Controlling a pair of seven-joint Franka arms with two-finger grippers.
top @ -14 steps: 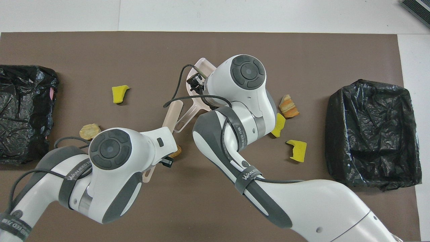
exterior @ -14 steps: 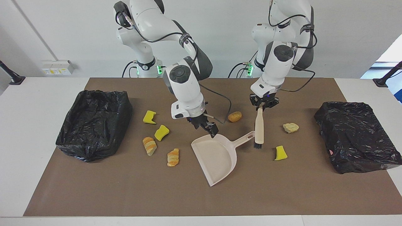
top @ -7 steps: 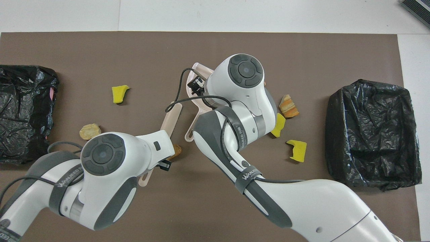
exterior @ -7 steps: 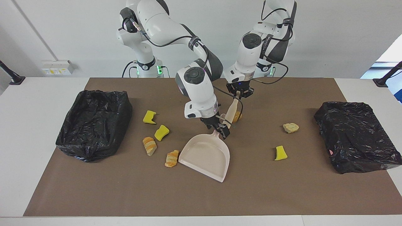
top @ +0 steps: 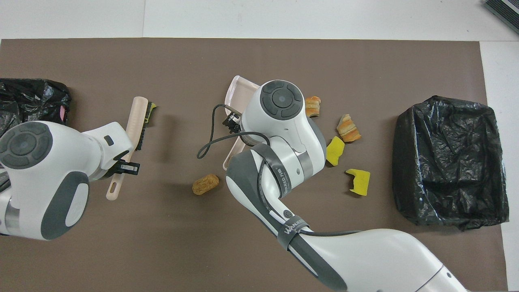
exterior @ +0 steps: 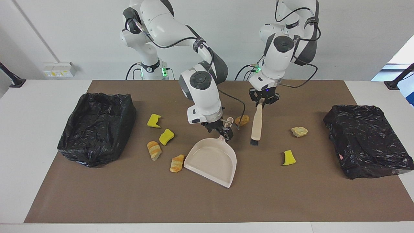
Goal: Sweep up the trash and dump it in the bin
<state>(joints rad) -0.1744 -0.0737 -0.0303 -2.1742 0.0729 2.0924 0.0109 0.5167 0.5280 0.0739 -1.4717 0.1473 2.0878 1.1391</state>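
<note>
My right gripper point(exterior: 224, 132) is open over the handle of the beige dustpan point(exterior: 212, 160), which lies flat on the mat. The pan's edge touches a striped bread piece point(exterior: 177, 163). Another bread piece point(exterior: 154, 150) and two yellow sponge bits point(exterior: 166, 136) point(exterior: 154, 120) lie toward the right arm's end. My left gripper point(exterior: 262, 103) is shut on the brush point(exterior: 256, 124), which hangs bristles down between the brown nugget point(exterior: 242, 120) and the pale lump point(exterior: 299, 131). A third yellow bit point(exterior: 288, 158) lies farther out.
Two bins lined with black bags stand on the brown mat point(exterior: 129, 200): one bin point(exterior: 97, 127) at the right arm's end, the other bin point(exterior: 368, 139) at the left arm's end. White table point(exterior: 35, 129) borders the mat.
The right gripper turned the dustpan and slid it toward the right arm's end until it met a bread piece. The left arm swung the brush in beside the pan's handle, then back out.
</note>
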